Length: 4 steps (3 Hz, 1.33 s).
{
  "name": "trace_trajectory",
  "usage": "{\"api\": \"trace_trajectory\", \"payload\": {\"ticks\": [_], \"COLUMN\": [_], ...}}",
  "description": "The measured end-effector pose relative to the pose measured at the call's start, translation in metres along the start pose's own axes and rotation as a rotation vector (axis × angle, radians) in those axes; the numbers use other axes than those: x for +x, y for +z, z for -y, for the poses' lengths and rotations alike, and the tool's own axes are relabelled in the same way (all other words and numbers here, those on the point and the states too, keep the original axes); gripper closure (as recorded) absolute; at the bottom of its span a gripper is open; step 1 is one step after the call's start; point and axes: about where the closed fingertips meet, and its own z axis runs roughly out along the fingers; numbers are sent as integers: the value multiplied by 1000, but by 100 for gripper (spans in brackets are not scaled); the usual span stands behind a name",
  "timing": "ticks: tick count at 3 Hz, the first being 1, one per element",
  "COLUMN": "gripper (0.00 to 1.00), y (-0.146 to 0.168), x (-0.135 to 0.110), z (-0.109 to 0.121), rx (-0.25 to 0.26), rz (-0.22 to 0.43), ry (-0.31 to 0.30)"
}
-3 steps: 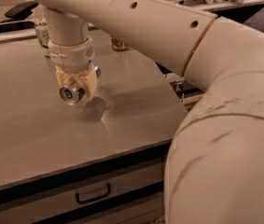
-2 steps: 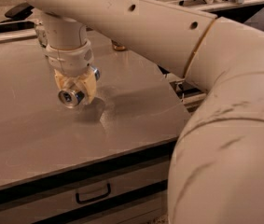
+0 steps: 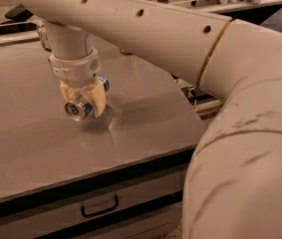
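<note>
My gripper (image 3: 83, 102) hangs from the cream arm over the middle of the grey table (image 3: 26, 138). Its pale fingers (image 3: 98, 99) are opening around a blue and silver can (image 3: 78, 109) on its side, with its round end facing the front left. The can is just above the tabletop and throws a shadow to the right. The far end of the can shows behind the fingers.
My large cream arm (image 3: 230, 108) fills the right side and top of the view. A drawer with a black handle (image 3: 99, 206) sits under the table's front edge. A small brown object (image 3: 126, 51) rests at the far side. Office chairs stand in the background.
The gripper with the can has shifted slightly toward the front and right over the table. The grip on the can is opening.
</note>
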Motion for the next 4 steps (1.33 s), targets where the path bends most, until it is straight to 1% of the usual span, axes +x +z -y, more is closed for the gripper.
{"api": "trace_trajectory", "payload": {"ticks": [1,2,4], "gripper": [16,0,0], "y": [3,5,5], "x": [0,0,0], "z": [-2,-5,-9], "rx": [-6,-8,-11], "rz": [2,7,10], "ry": [11,24,36]}}
